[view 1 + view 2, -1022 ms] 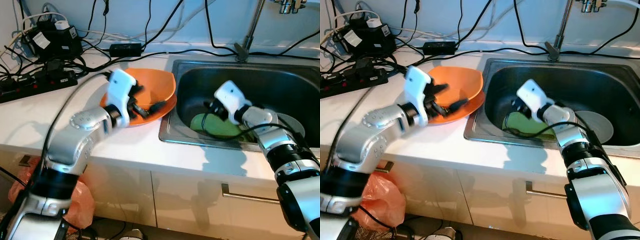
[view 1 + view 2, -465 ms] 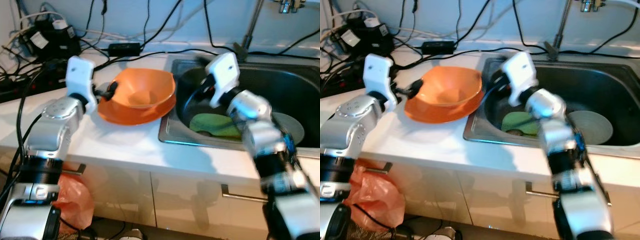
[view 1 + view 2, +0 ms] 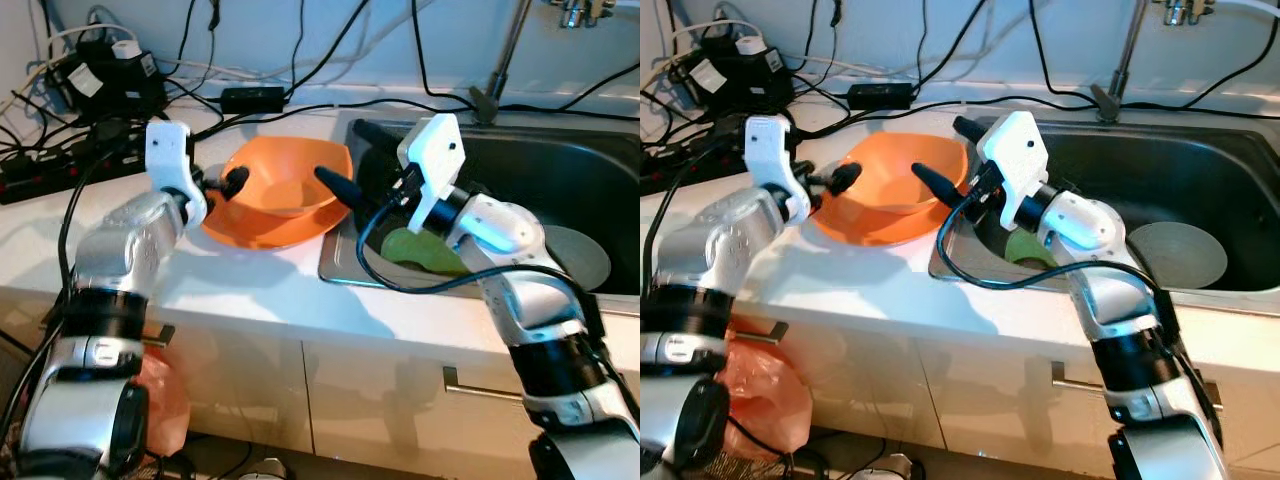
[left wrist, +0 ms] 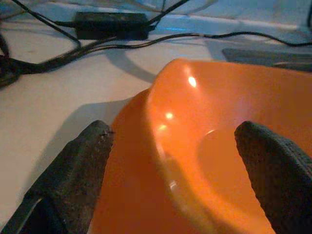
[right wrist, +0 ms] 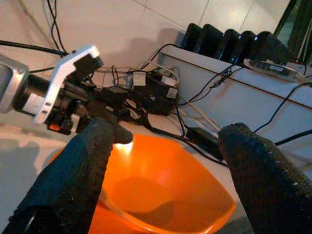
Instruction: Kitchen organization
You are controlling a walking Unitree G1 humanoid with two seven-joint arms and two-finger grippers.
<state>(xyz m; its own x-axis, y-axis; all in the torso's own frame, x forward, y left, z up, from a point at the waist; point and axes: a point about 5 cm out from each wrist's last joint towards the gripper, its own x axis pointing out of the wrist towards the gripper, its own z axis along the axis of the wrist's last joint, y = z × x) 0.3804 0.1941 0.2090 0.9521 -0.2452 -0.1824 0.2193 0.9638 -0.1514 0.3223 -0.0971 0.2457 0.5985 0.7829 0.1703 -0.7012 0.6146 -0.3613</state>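
On the counter point(image 3: 250, 275), both open tools flank the orange bowl point(image 3: 285, 190).

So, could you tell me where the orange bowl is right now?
The orange bowl sits on the white counter, just left of the sink, between the left gripper and right gripper.

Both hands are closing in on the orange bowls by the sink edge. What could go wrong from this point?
1. The orange bowl sits nested in a second orange bowl; a pinch on the upper rim may lift one alone or drag both.
2. The stack lies close to the sink edge, so a push from the left hand could tip it in.
3. The open right hand reaches from the opposite side; the two hands may collide over the bowl.
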